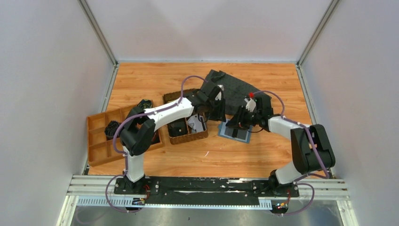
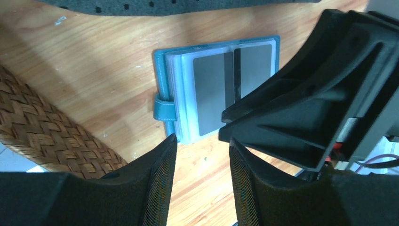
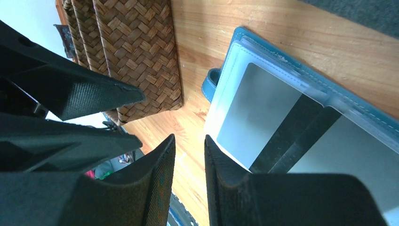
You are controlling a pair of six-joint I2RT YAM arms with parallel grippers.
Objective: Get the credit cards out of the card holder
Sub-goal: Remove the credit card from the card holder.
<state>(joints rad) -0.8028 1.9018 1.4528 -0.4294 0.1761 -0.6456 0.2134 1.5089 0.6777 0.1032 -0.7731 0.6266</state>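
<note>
card holder [image 1: 234, 135]: flat on worktop [image 1: 226, 160], just right of frame centre | credit cards [image 2: 209, 94]: side by side in the holder's sleeves | woven basket [image 1: 190, 139]: just left of holder | wooden divided tray [image 1: 101, 150]: far left, left of basket | dotted cloth [image 1: 235, 87]: behind holder, upper centre

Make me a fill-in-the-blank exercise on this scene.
1. The card holder lies ___ on the table, sleeves facing up.
2. The credit cards sit ___ its clear sleeves.
3. In the top view, the woven basket stands to the ___ of the card holder.
Missing words: open; inside; left.
</note>
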